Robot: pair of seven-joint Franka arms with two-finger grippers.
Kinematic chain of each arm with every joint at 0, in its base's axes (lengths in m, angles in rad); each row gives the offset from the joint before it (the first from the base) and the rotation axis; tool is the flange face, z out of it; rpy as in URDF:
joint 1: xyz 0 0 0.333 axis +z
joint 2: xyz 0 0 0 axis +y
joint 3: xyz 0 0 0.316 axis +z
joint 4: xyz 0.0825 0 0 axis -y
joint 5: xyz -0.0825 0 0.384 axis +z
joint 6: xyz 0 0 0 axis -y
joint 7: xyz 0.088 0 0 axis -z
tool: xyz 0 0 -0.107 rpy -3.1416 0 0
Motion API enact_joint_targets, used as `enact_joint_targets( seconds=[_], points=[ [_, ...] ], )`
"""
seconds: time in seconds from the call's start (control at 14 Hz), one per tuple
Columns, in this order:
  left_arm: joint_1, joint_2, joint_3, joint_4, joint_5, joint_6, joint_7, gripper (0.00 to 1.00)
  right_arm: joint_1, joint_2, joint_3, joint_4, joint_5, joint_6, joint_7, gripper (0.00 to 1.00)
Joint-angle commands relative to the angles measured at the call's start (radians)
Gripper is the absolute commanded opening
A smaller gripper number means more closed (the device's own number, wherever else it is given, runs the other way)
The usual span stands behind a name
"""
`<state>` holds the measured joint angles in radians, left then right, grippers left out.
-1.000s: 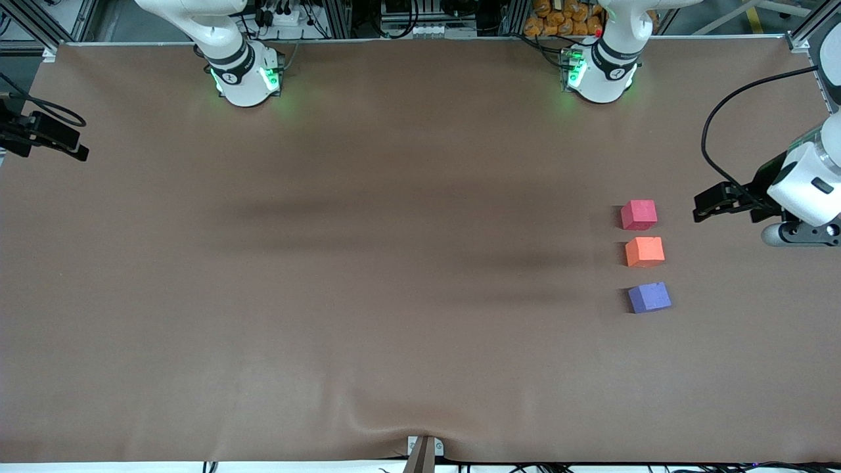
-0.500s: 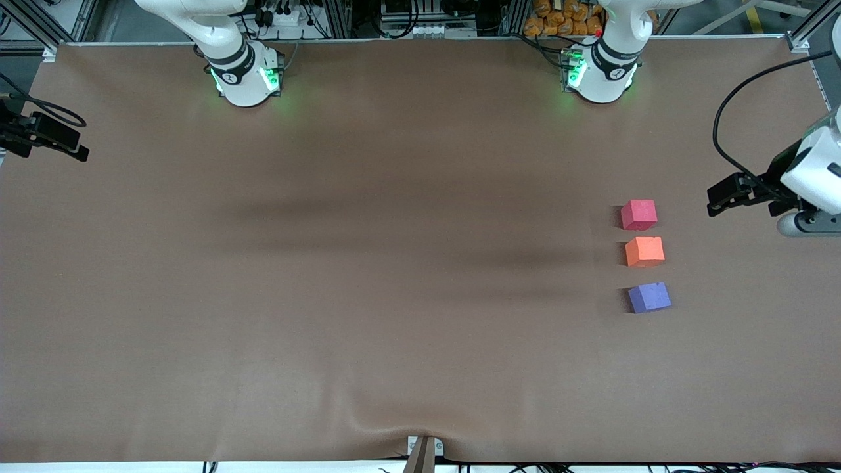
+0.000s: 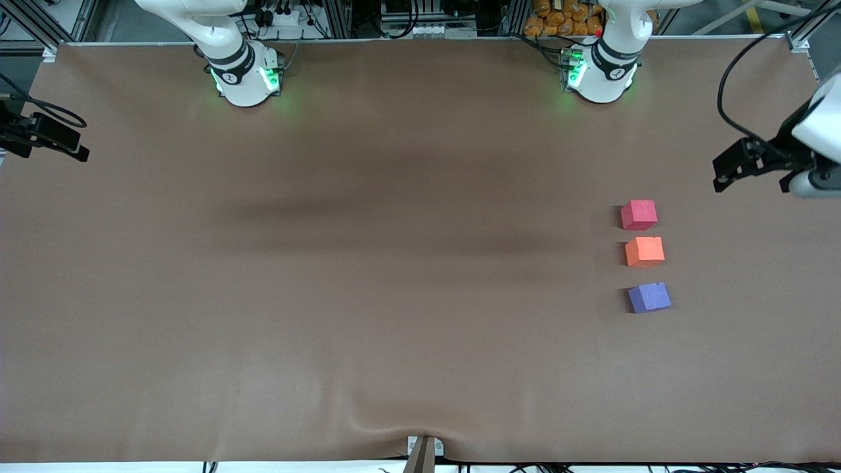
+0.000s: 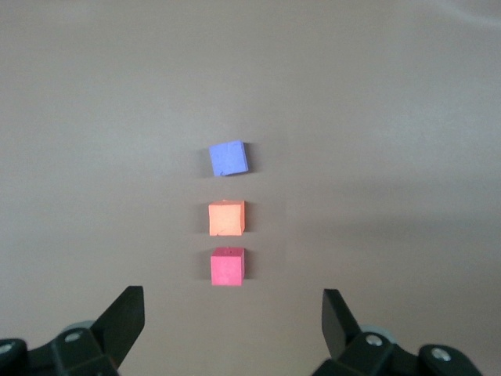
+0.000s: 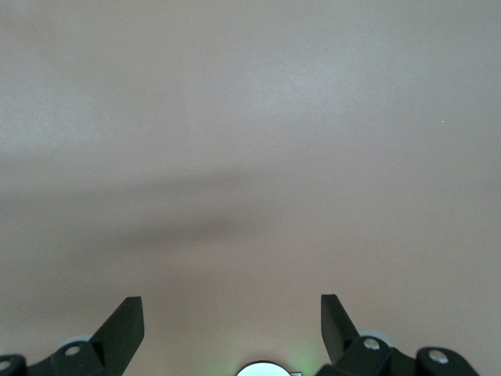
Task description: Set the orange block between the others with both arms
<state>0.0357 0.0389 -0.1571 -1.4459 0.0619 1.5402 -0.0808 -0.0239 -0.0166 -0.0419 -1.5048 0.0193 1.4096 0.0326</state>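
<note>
Three small cubes lie in a row on the brown table toward the left arm's end. The orange block (image 3: 644, 251) (image 4: 226, 218) sits between the others: the pinkish-red cube (image 3: 638, 215) (image 4: 227, 267) is farther from the front camera and the purple cube (image 3: 649, 297) (image 4: 229, 158) is nearer. Small gaps separate all three. My left gripper (image 3: 726, 172) (image 4: 232, 296) hangs open and empty over bare table, off to the side of the row and touching nothing. My right gripper (image 5: 231, 301) is open and empty above bare table by its own base, and is at the far left edge of the front view.
The two green-lit arm bases (image 3: 244, 79) (image 3: 601, 72) stand along the table edge farthest from the front camera. A black device with a cable (image 3: 46, 135) sits at the right arm's end. A small bracket (image 3: 424, 450) marks the edge nearest the front camera.
My left gripper has drawn away from the row of cubes, toward the left arm's end of the table and toward the bases' edge. The three cubes have not moved.
</note>
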Motion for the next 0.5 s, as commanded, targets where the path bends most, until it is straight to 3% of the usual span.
enact_joint_targets(
  seconds=[0.0, 0.43],
  points=[
    [-0.003, -0.042, 0.019, -0.037, 0.007, -0.057, -0.008, 1.00, 0.001, 0.003, -0.001, 0.008, 0.001, -0.003, 0.010, 1.00],
    [-0.005, -0.129, 0.041, -0.123, -0.001, -0.083, -0.004, 1.00, 0.001, 0.003, -0.001, 0.008, 0.001, -0.003, 0.010, 1.00]
  ],
)
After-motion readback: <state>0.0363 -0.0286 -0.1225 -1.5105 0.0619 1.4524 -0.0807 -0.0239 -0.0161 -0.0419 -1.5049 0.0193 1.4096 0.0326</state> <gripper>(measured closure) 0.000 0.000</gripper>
